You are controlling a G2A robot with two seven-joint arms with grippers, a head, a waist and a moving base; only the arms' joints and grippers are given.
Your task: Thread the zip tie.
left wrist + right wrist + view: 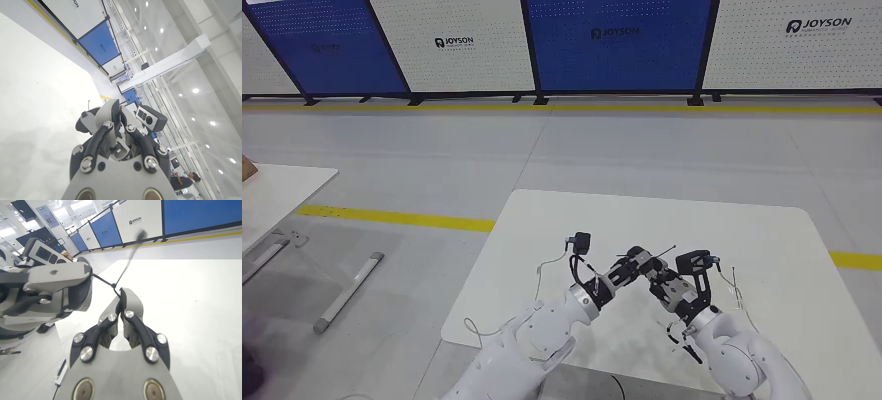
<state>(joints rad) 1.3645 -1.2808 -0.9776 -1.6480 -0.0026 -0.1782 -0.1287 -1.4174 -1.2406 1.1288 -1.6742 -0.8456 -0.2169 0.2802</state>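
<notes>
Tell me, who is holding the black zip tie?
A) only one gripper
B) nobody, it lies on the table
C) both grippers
C: the right gripper and the left gripper each pinch the zip tie, which spans the gap between them above the table.

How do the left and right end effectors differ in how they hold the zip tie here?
The right end effector pinches the zip tie close beside its small head; the left end effector grips it farther from the head, with bare strap between. In the top view the left one points in from the left, the right one from the right. Both are shut on the tie, above the white table.
</notes>
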